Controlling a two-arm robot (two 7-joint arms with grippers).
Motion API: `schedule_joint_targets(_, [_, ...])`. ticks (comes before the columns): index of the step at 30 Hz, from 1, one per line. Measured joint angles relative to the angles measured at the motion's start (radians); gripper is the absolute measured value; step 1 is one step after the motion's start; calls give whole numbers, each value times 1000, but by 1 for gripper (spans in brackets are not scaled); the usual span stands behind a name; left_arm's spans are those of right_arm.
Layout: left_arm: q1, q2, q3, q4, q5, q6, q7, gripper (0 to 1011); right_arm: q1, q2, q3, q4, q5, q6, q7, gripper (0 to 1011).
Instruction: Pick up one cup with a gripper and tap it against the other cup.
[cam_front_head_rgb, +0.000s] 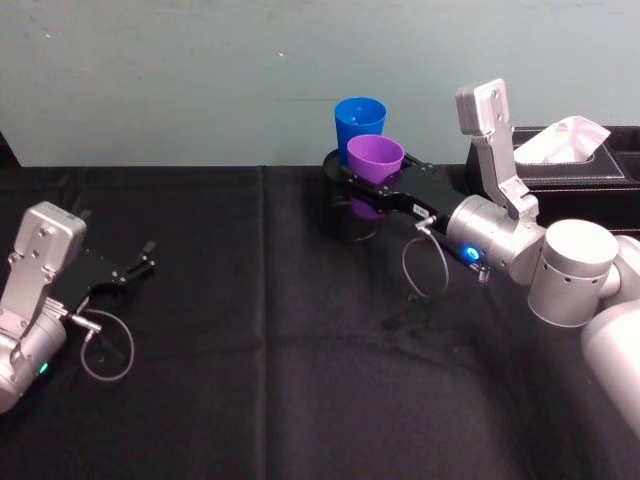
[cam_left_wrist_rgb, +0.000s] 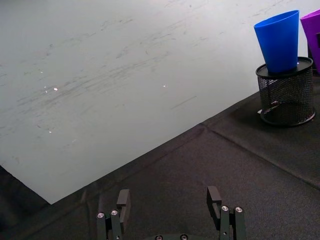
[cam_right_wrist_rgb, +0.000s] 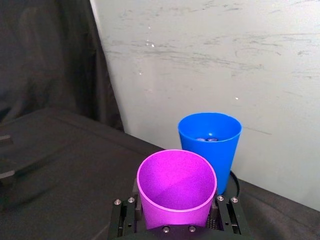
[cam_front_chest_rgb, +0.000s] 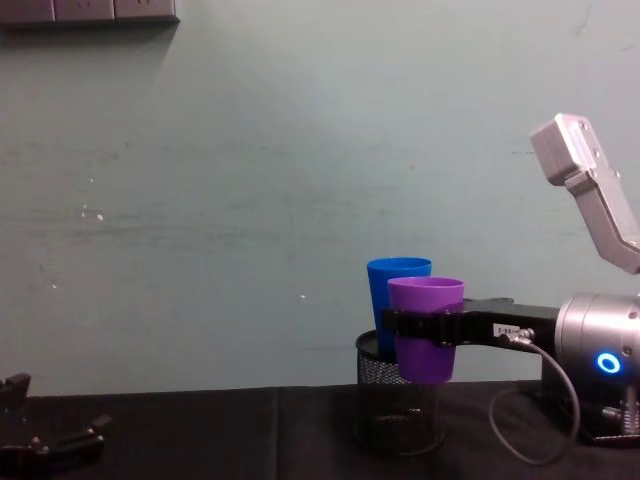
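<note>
The right gripper (cam_front_head_rgb: 372, 178) had the purple cup (cam_front_head_rgb: 375, 155) clamped between its flat black jaws, one jaw on either side of the cup's wall; the cup was upright, mouth up, and held clear of the desk (cam_front_head_rgb: 250, 350). In the head view that arm reached in from 4 o'clock toward the 12 o'clock edge of the desk, with a blue ring glowing on its silver-grey wrist.

The blue cup (cam_front_head_rgb: 360, 115) stood upright at the top of the black mesh pen holder (cam_front_head_rgb: 350, 215), close to the pale wall. The purple cup hung just beside it, at about 5 o'clock of it in the head view; from the chest the purple cup (cam_front_chest_rgb: 427, 330) overlapped the blue cup (cam_front_chest_rgb: 392, 290) and sat a little lower; whether the two walls touched, I could not tell. The right wrist view looked down into both open mouths, purple cup (cam_right_wrist_rgb: 176, 187) nearer, blue cup (cam_right_wrist_rgb: 210, 137) behind it.

Over at 8 o'clock the left gripper (cam_front_head_rgb: 135, 268) sat idle low over the desk, well apart from the cups; its fingers (cam_left_wrist_rgb: 122, 200) were spread with nothing between them. A tissue box (cam_front_head_rgb: 580, 165) sat at 2 o'clock.
</note>
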Motion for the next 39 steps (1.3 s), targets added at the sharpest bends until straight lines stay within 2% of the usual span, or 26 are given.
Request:
schedule_joint_targets(19, [0, 0, 0, 0, 0, 0, 0, 1000, 82, -39, 1, 123, -13, -8, 17, 723])
schedule_joint_targets(39, [0, 0, 0, 0, 0, 0, 0, 1000, 87, -42, 1, 129, -17, -8, 17, 723])
